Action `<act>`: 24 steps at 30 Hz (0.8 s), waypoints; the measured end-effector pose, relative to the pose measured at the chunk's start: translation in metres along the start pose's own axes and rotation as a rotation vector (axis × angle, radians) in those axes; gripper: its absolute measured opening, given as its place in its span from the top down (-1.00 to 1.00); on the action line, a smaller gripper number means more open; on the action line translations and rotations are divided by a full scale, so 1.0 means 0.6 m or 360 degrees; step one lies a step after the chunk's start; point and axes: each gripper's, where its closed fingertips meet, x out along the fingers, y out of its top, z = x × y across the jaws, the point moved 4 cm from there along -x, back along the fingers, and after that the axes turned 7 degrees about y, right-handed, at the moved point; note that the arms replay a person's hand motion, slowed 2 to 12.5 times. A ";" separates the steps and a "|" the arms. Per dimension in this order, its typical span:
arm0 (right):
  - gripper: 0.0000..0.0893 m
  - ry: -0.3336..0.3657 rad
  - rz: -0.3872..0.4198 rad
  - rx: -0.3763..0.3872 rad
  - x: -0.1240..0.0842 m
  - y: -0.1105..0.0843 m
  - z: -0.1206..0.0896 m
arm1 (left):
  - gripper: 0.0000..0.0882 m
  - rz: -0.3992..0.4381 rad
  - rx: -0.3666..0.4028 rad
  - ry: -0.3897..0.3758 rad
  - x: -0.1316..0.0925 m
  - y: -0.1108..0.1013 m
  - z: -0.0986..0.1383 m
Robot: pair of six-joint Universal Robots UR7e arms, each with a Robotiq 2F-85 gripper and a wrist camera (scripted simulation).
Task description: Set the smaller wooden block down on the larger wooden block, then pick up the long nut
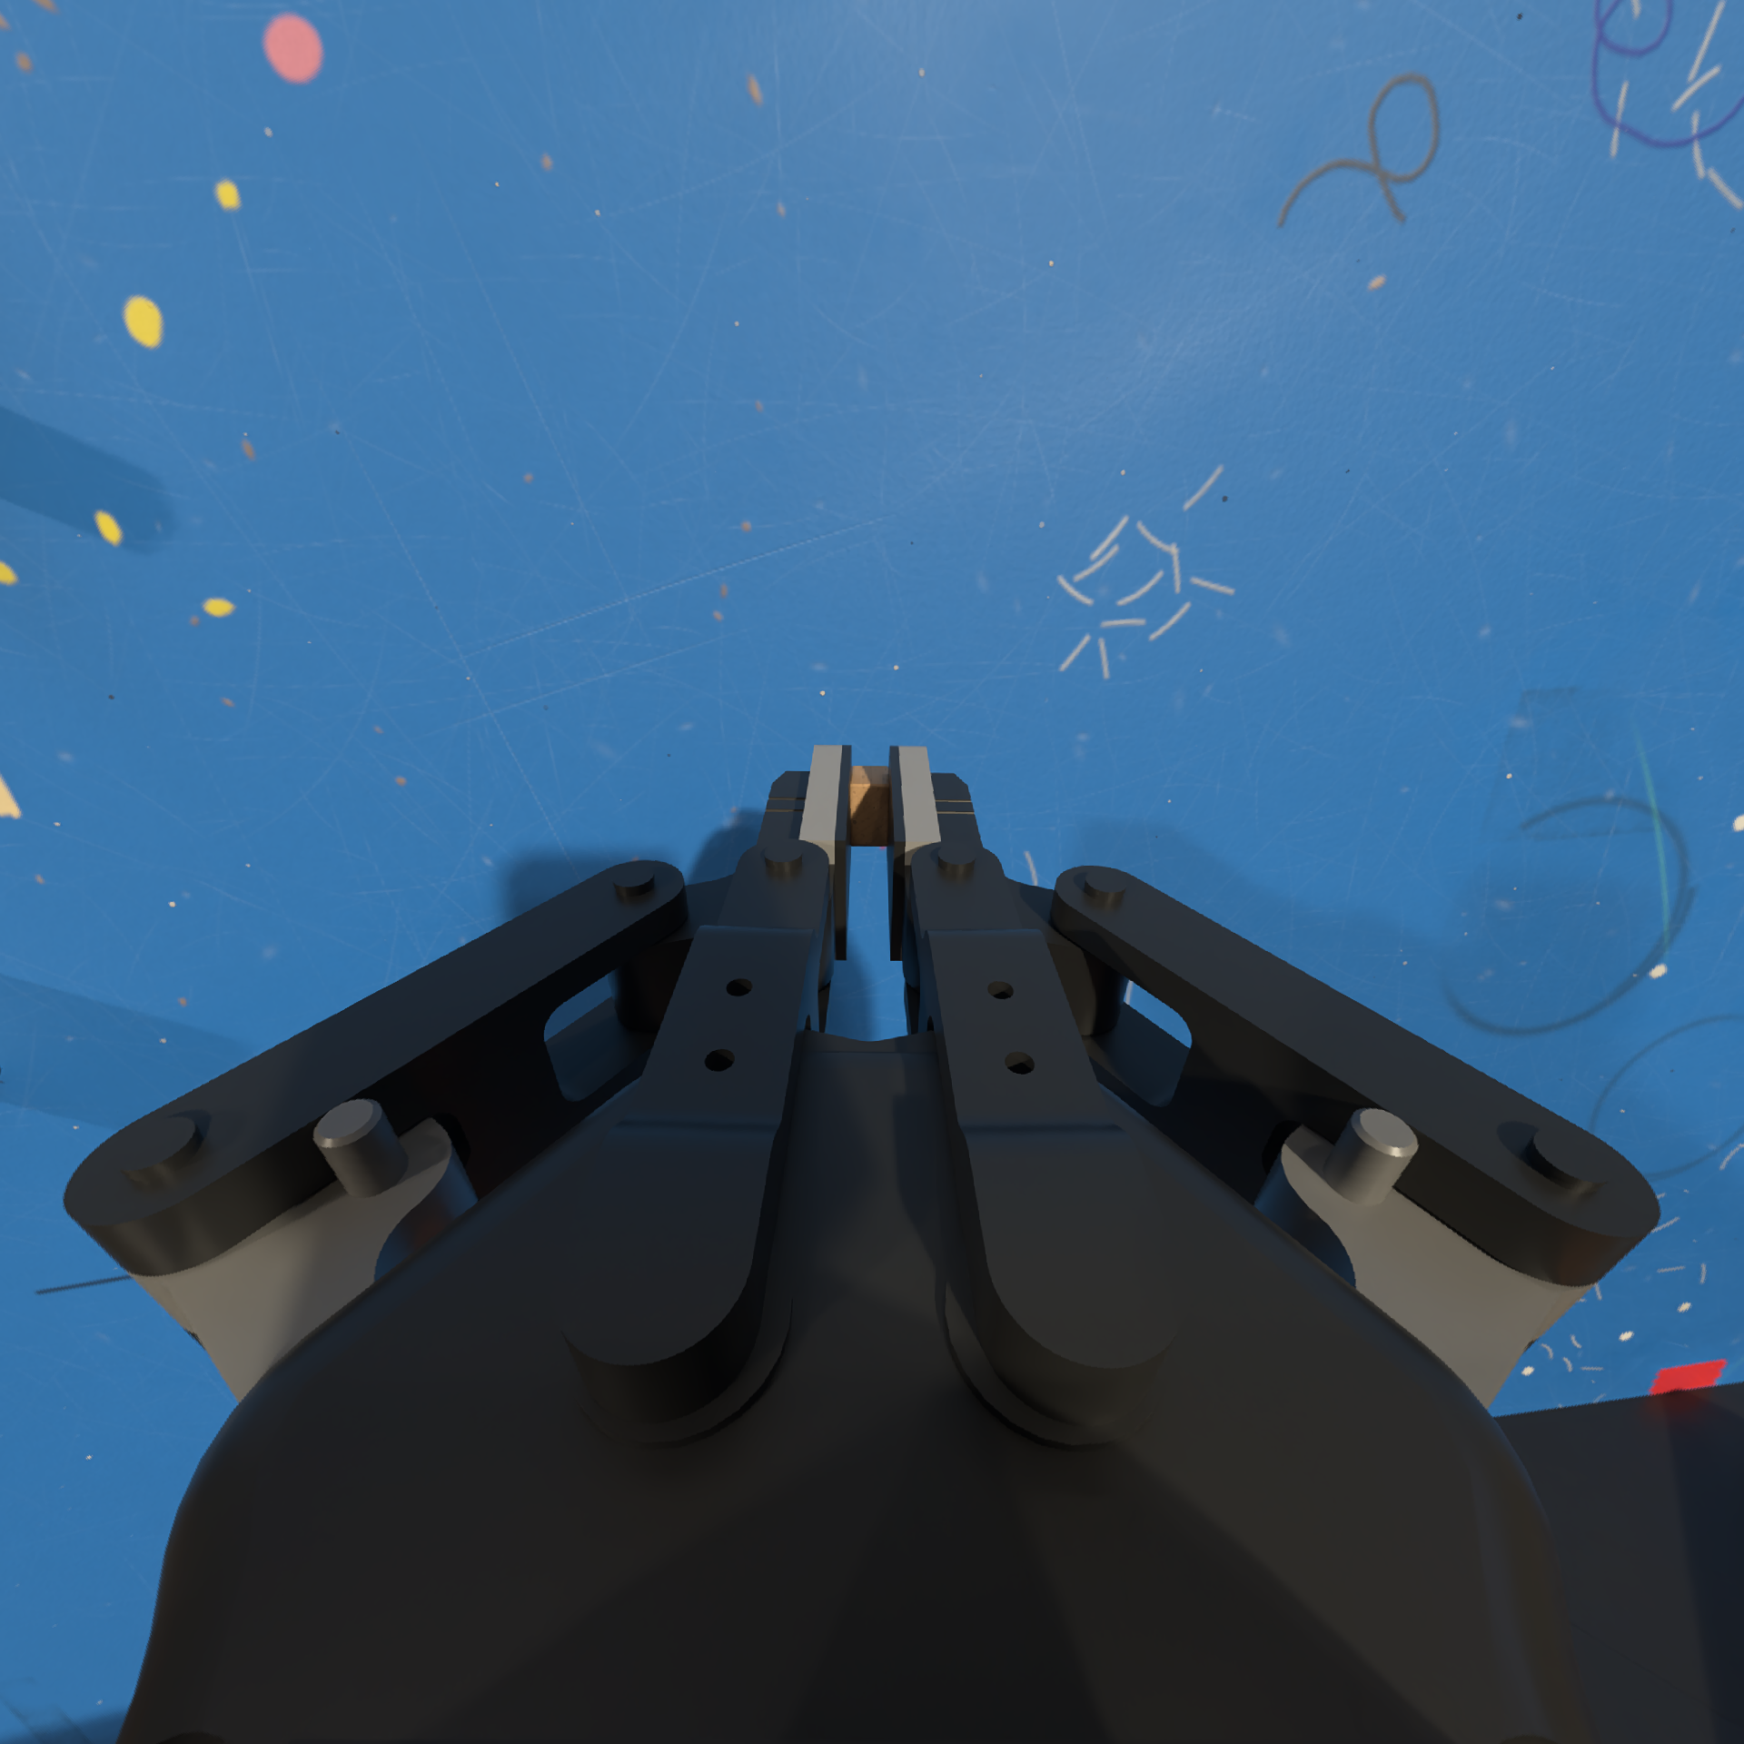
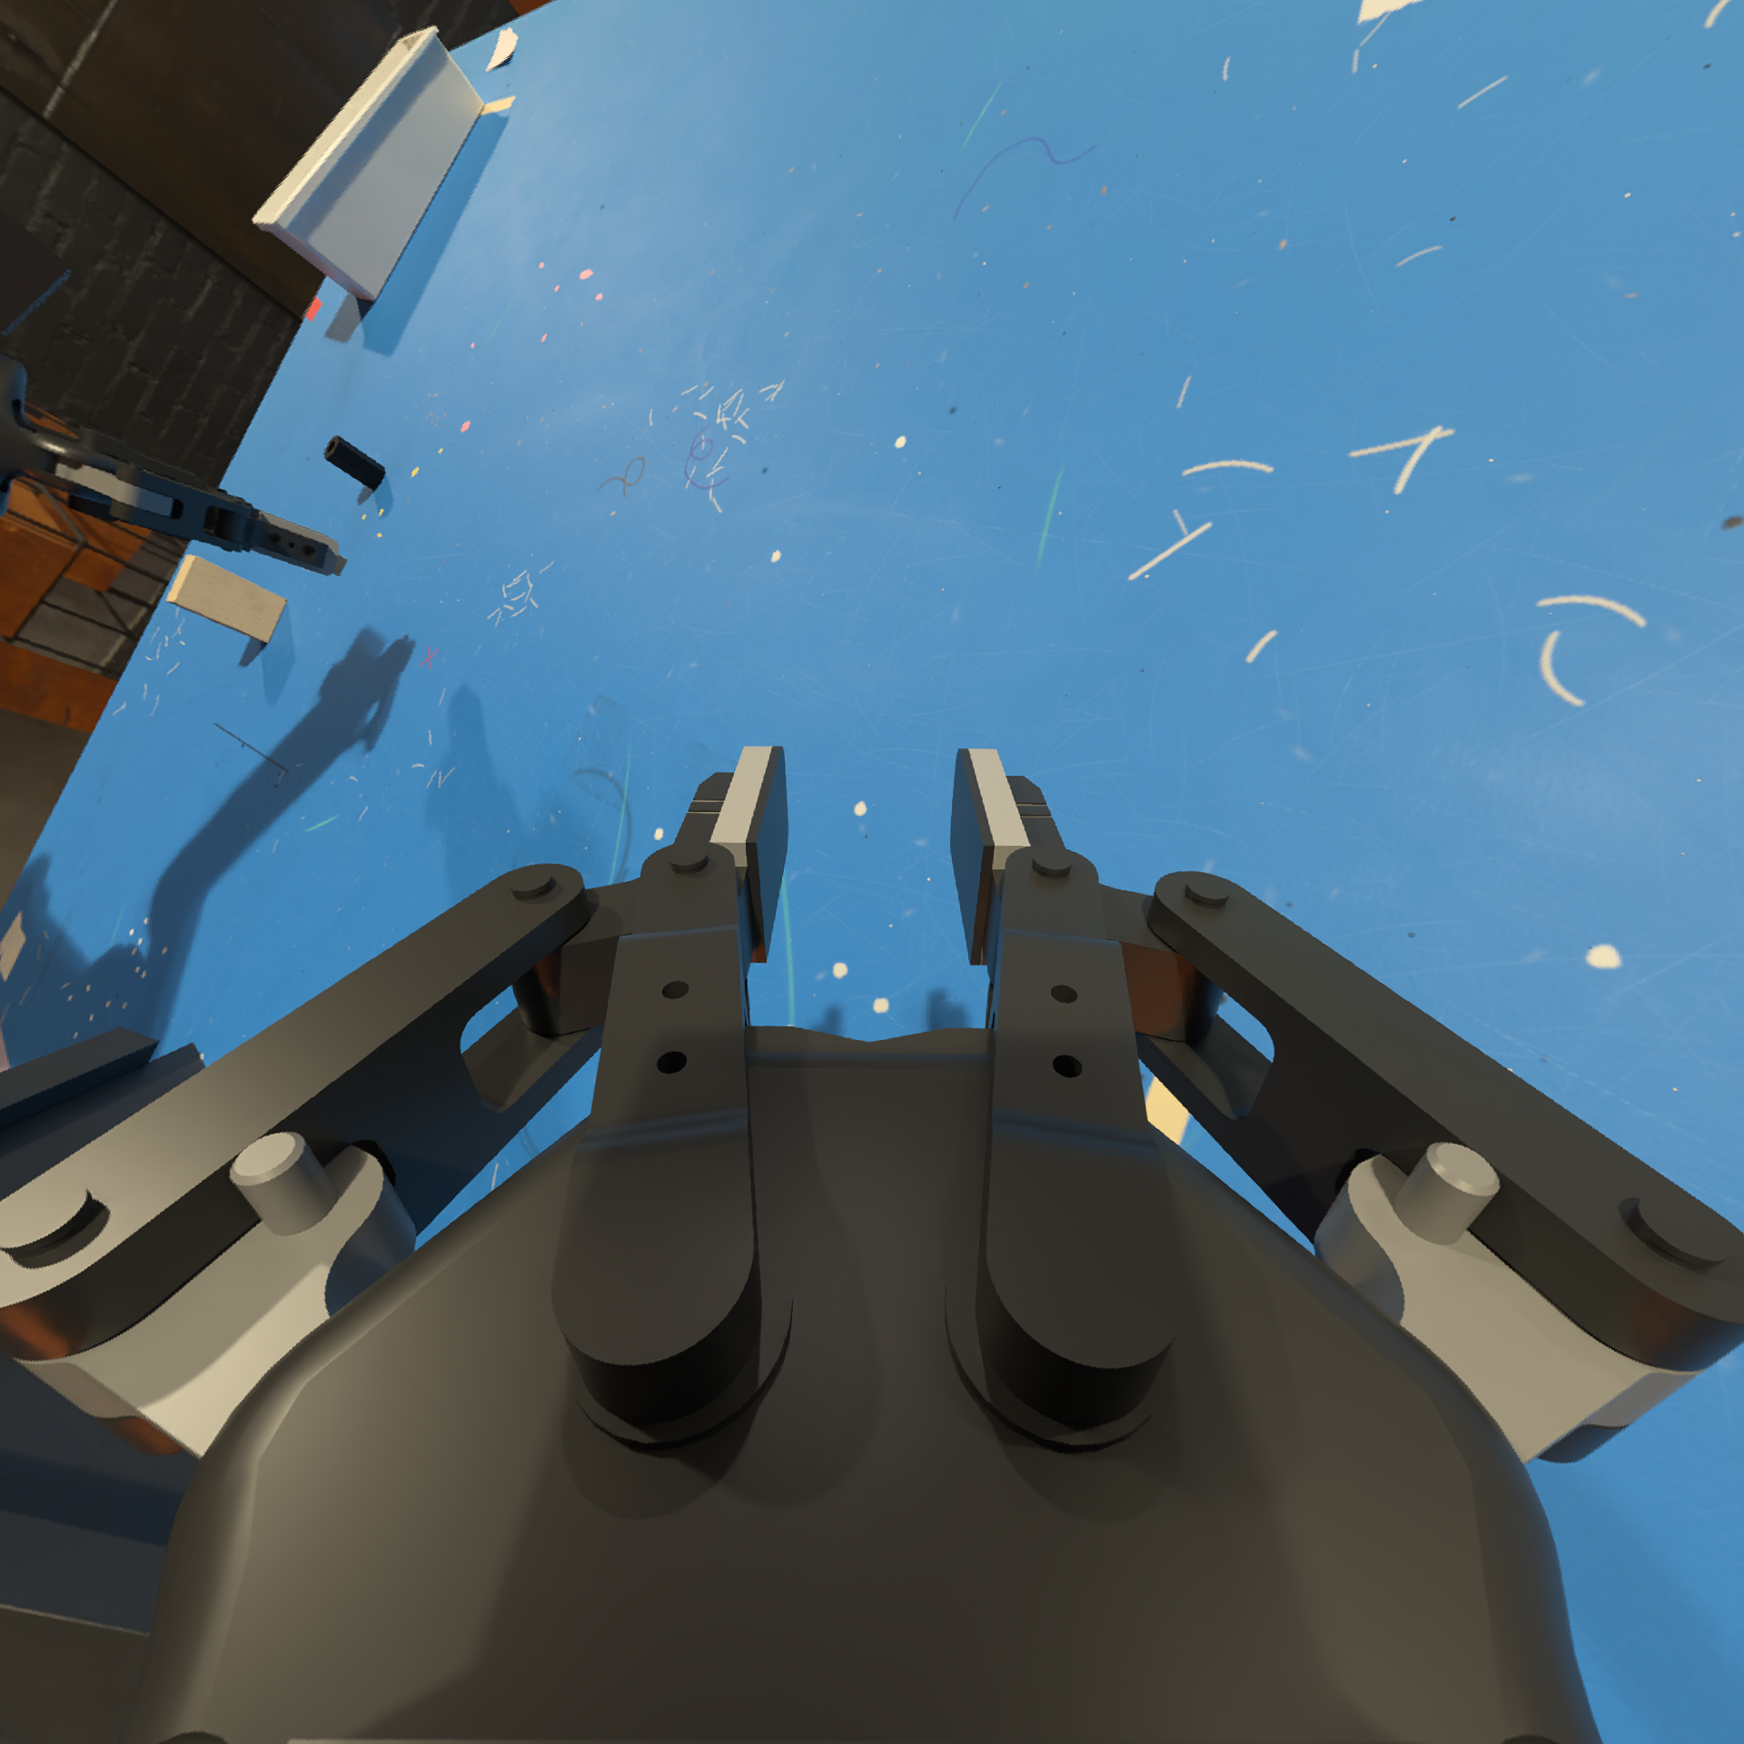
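In the left wrist view my left gripper (image 1: pixel 869 802) is shut on a small tan wooden block (image 1: pixel 869 805), held above the blue table. In the right wrist view my right gripper (image 2: pixel 868 802) is open and empty, high above the table. Far left in that view, the left gripper (image 2: pixel 316 555) hangs just beyond a larger pale wooden block (image 2: pixel 226 596) that lies flat on the table. The long nut (image 2: pixel 355 462), a short black tube, lies on its side a little past them.
A white box (image 2: pixel 377 170) stands at the far left table edge. The blue table top (image 2: pixel 1132 377) is covered in paint specks and scribbles. A dark floor and orange frames (image 2: pixel 57 566) lie beyond the left edge.
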 end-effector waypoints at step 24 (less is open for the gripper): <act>0.32 0.0075 -0.0032 -0.0028 0.012 -0.010 0.001 | 0.84 0.0071 -0.0094 0.0083 -0.005 -0.031 -0.060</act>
